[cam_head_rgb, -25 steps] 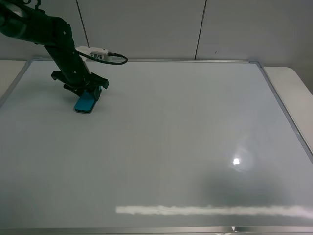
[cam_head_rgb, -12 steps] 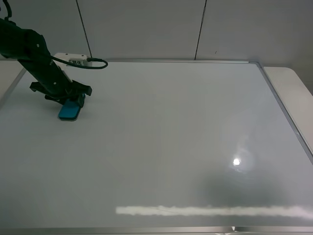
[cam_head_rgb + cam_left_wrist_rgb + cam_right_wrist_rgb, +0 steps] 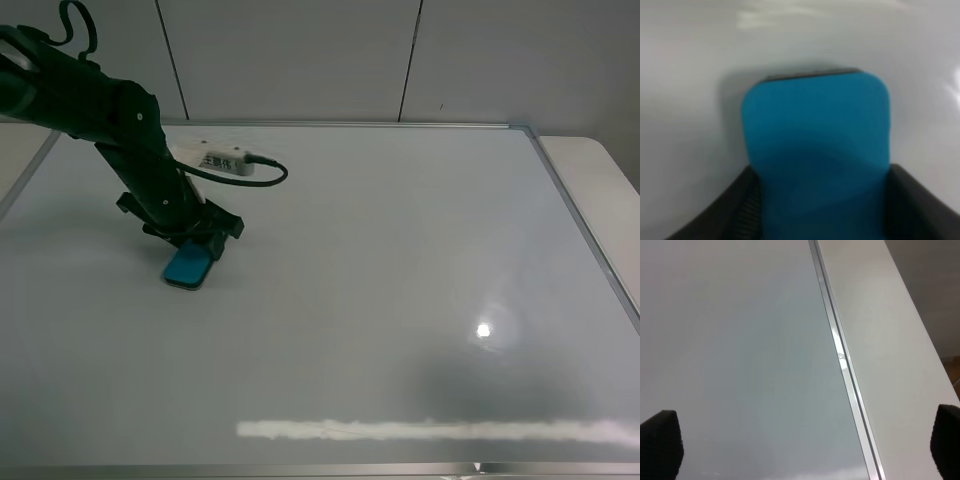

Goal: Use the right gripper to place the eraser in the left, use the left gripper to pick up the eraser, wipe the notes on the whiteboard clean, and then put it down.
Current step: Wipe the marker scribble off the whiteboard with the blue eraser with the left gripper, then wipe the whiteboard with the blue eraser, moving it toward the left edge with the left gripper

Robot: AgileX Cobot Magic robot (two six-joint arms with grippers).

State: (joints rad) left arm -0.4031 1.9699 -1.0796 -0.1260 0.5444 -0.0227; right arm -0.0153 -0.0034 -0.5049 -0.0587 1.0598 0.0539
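Observation:
The whiteboard (image 3: 400, 250) fills most of the exterior high view. My left gripper (image 3: 197, 250) is shut on the teal-blue eraser (image 3: 189, 267) and presses it flat on the board's left part. In the left wrist view the eraser (image 3: 815, 145) sits between the black fingers (image 3: 742, 212) with its dark felt down on the white surface. No red notes show on the board in any view. My right gripper (image 3: 804, 442) is open and empty, its tips far apart over the board's edge, and it is out of the exterior high view.
The board's silver frame (image 3: 842, 355) runs along a white table strip (image 3: 890, 340) in the right wrist view. A bright lamp glare (image 3: 484, 329) and a light streak (image 3: 430, 430) lie on the board's near right. Grey wall panels (image 3: 300, 60) stand behind.
My left gripper slid the eraser to the left over the board, then back to the right and nearer the front edge. The grip on the eraser is unchanged.

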